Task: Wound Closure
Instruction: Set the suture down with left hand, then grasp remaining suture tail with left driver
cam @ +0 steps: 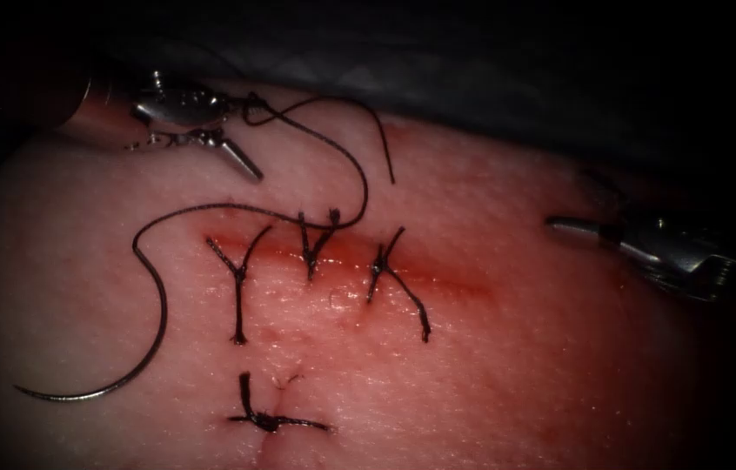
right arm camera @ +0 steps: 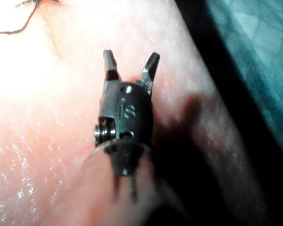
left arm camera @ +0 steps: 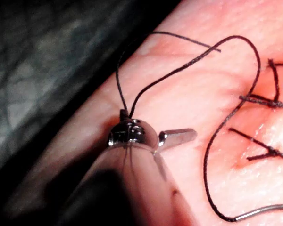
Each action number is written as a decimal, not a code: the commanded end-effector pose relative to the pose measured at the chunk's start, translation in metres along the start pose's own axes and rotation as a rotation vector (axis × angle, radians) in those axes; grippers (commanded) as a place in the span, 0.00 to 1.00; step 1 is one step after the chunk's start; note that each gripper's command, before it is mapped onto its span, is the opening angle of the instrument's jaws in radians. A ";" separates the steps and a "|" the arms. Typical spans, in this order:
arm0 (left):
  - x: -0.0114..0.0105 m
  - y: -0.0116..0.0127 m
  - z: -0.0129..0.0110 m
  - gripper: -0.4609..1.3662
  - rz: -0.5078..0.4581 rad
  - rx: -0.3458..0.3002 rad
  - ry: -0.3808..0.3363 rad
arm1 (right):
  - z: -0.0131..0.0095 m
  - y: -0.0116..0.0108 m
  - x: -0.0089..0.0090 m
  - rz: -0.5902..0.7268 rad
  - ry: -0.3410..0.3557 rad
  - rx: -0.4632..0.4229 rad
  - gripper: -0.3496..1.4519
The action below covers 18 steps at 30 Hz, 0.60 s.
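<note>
- The left tool (cam: 233, 130) sits over the tissue (cam: 516, 365) above and left of the cut (cam: 342, 254); its jaws stand wide apart, one holding nothing, the thread (cam: 346, 161) caught at the other jaw's tip
- The right tool (cam: 572, 226) hangs well right of the cut; its jaws are parted in the right wrist view and hold nothing
- The needle (cam: 137, 365) lies free on the tissue's surface, left of the cut, curve open upward, not in the tissue; the thread runs from it toward the stitches (cam: 311, 248)
- Three knotted stitches cross the cut; another stitch (cam: 268, 422) lies below; red fluid (cam: 438, 274) lines the cut
</note>
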 end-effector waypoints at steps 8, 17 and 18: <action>-0.0040 -0.0002 -0.0014 0.82 -0.167 -0.049 -0.146 | 0.0001 -0.0003 0.0001 0.001 -0.001 -0.002 0.65; -0.0058 -0.0018 -0.0072 0.87 -0.164 0.080 -0.130 | 0.0001 -0.0006 0.0004 0.003 -0.001 0.002 0.65; -0.0056 -0.0020 -0.0081 0.87 -0.144 0.100 -0.126 | 0.0001 -0.0006 0.0004 0.003 -0.001 0.002 0.65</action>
